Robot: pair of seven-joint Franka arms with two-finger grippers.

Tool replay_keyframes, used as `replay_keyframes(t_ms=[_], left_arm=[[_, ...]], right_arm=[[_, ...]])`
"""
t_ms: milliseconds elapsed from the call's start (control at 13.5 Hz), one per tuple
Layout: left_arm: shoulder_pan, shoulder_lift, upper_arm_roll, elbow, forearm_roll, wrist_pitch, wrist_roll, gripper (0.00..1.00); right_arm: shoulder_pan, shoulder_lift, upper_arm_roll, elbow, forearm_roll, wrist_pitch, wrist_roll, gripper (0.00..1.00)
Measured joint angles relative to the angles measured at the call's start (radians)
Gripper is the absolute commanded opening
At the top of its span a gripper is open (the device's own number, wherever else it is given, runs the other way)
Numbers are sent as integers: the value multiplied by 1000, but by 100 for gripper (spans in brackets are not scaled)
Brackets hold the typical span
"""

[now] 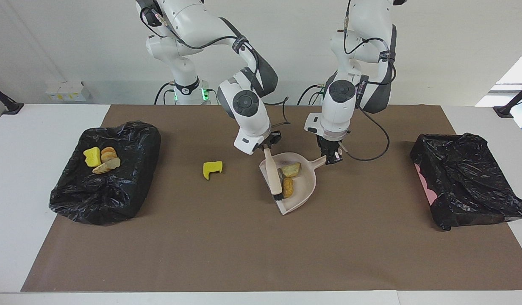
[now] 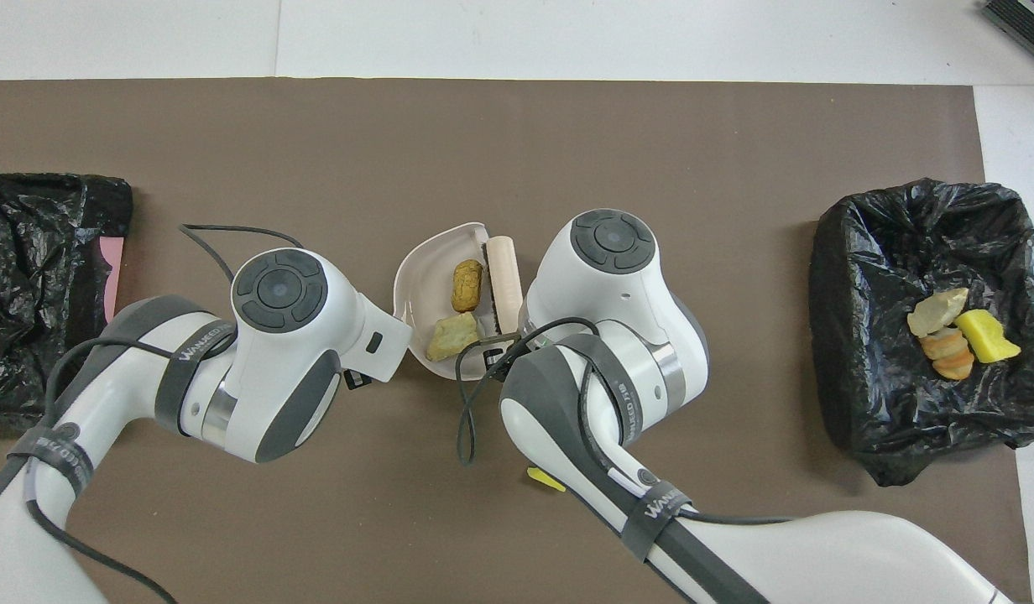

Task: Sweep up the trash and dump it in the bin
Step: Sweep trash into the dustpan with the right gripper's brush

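Observation:
The beige dustpan (image 1: 304, 191) lies on the brown mat at mid-table, and my left gripper (image 1: 331, 155) is shut on its handle. My right gripper (image 1: 266, 147) is shut on the handle of the beige brush (image 1: 273, 173), whose black bristles rest inside the pan. Two trash lumps lie in the pan: a tan one (image 1: 291, 169) and a golden-brown one (image 1: 288, 187). A yellow sponge chunk (image 1: 212, 169) lies on the mat beside the pan, toward the right arm's end. From above, the pan (image 2: 418, 267), both lumps (image 2: 466, 285) and the brush (image 2: 507, 270) show between the two wrists.
A black-bagged bin (image 1: 117, 190) at the right arm's end holds several trash pieces (image 1: 101, 159). A second black-bagged bin (image 1: 468, 186) sits at the left arm's end. Another yellow chunk (image 2: 544, 479) peeks out under the right arm, nearer to the robots than the pan.

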Motion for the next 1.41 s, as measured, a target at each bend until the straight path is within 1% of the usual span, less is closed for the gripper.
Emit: replay_keyframes(t_ms=[148, 296, 444, 592, 740, 888, 1110, 1258, 1406], left_arm=[[22, 0, 1, 0, 0, 2, 117, 0], [42, -2, 1, 1, 0, 2, 203, 0], [51, -14, 1, 1, 7, -13, 229, 0], [57, -33, 1, -2, 39, -49, 236, 0], [57, -48, 0, -9, 58, -81, 236, 0], [57, -64, 0, -17, 66, -101, 238, 0], [61, -100, 1, -69, 91, -102, 240, 0], [66, -126, 1, -108, 101, -96, 245, 0], [69, -153, 1, -155, 105, -69, 252, 0]], right_arm=[[-24, -28, -10, 6, -7, -55, 1, 0], [-80, -74, -13, 7, -40, -135, 1, 0], [-135, -117, -13, 8, -97, -204, 1, 0], [-177, -148, -14, 3, -165, -277, 2, 0], [-214, -171, -14, -41, -203, -304, 6, 0], [-259, -212, -14, -146, -214, -273, 6, 0], [-310, -300, -14, -348, -224, -133, -10, 0], [-312, -343, -10, -455, -225, -45, -13, 0], [-286, -346, -1, -511, -223, 44, 14, 0]])
